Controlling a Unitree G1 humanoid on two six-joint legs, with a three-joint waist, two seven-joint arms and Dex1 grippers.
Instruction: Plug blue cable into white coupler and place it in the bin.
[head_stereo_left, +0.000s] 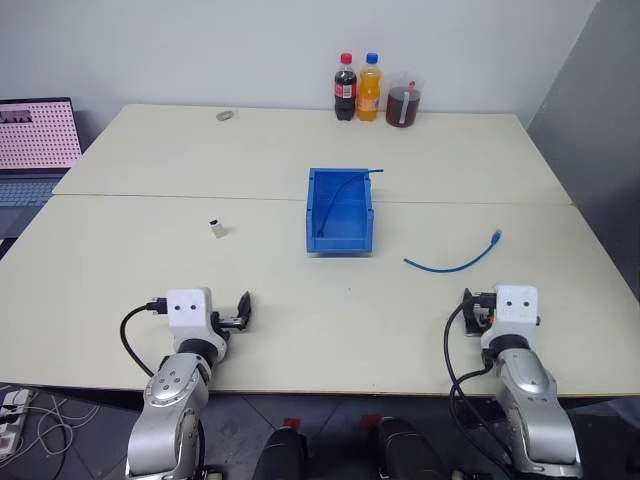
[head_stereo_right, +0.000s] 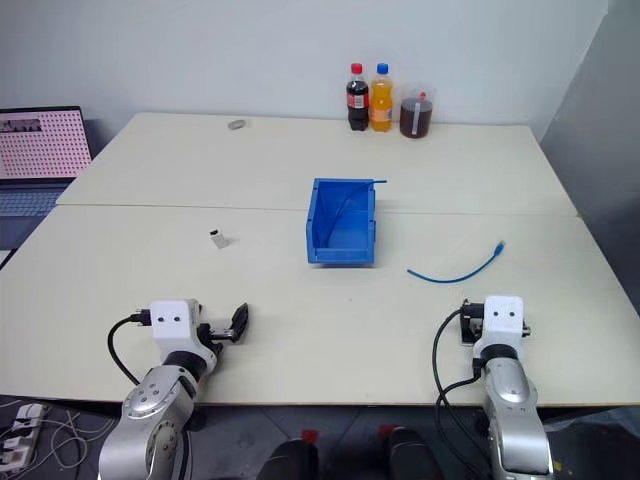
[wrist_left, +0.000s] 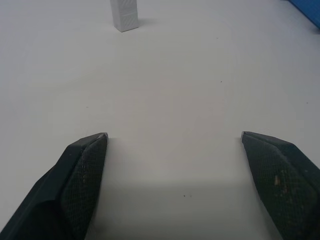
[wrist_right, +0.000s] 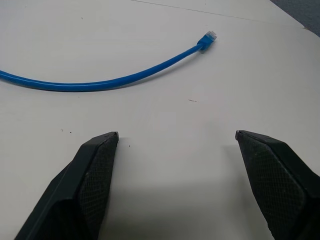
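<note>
Left eye view shows both claws, left claw (head_stereo_left: 243, 310) and right claw (wrist_right: 177, 145), released, with thin bright-blue cable (head_stereo_left: 455, 262), tiny white boxy coupler (head_stereo_left: 217, 229) and blue plastic bin (head_stereo_left: 340, 242) apart, nothing begun.

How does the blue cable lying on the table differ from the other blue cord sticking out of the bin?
The blue cable lies flat on the table in a shallow curve, right of the bin; the other blue cord sits inside the bin, one end poking over the back rim. The blue cable's plug is visible; the cord's ends are too small to tell. Both are thin and bright blue.
</note>
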